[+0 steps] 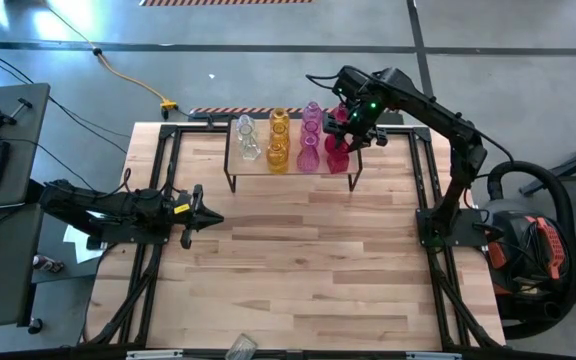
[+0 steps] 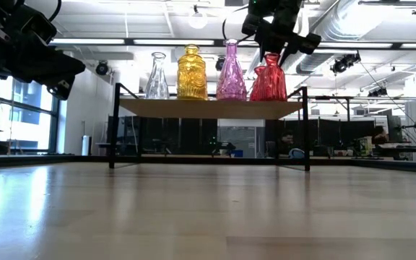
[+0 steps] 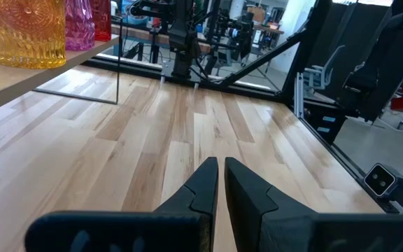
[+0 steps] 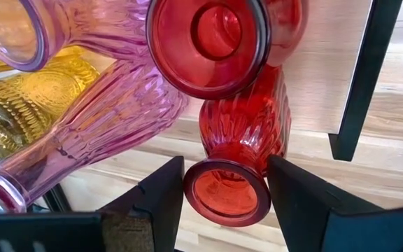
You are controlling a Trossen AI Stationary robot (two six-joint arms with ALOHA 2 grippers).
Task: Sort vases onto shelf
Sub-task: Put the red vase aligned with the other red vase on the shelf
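Observation:
The shelf stands at the table's far middle, with clear, yellow, pink and red vases in rows on its wooden top. My right gripper reaches down over the shelf's right end, part open around a red vase. A second red vase stands right beside it, and pink vases crowd close. My left gripper waits shut, low over the table's left side. My right gripper is around the red vase just under its mouth rim, one finger on each side of the narrow neck. The fingers come from above, slanting down. The vase stands upright with its base on the shelf's right end.
The other red vase and the pink ones stand within a finger's width of the one between my fingers. The shelf's black leg is close on the right. The plank table in front of the shelf is bare; a crumpled clear thing lies at its near edge.

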